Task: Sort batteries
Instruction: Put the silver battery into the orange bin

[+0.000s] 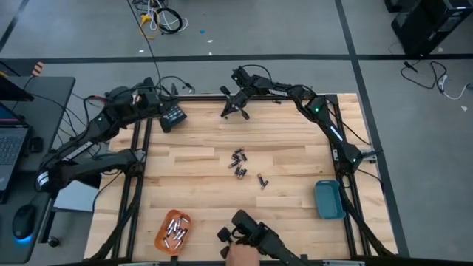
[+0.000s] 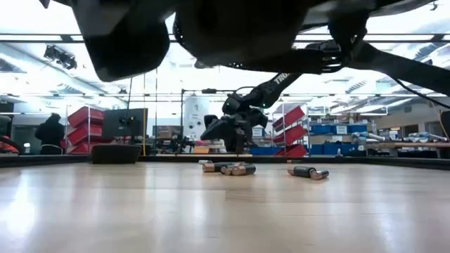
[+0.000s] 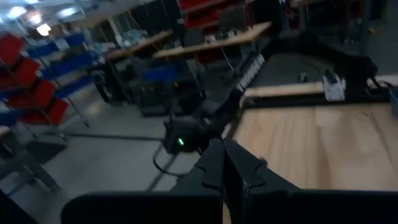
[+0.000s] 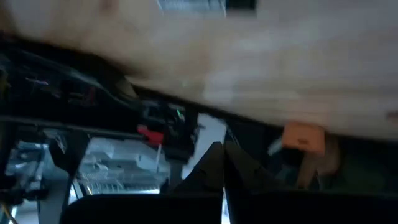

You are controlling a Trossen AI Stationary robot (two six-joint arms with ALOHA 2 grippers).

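Observation:
Several small dark and silvery batteries (image 1: 238, 164) lie loose on their sides mid-table, two more (image 1: 261, 181) just right of them; in the low view they show as a cluster (image 2: 228, 169) and a pair (image 2: 309, 172). My right gripper (image 1: 235, 103) hangs above the table near the middle of the far edge, behind the batteries (image 2: 235, 133), its fingers shut (image 4: 221, 155) and holding nothing. My left gripper (image 1: 174, 117) waits at the far left corner, shut (image 3: 224, 155) and empty.
An orange tray (image 1: 174, 230) holding several batteries sits by the near edge on the left. A blue tray (image 1: 329, 199) sits near the right edge. A dark robot arm's end reaches over the near edge, with a hand (image 1: 240, 255) by it.

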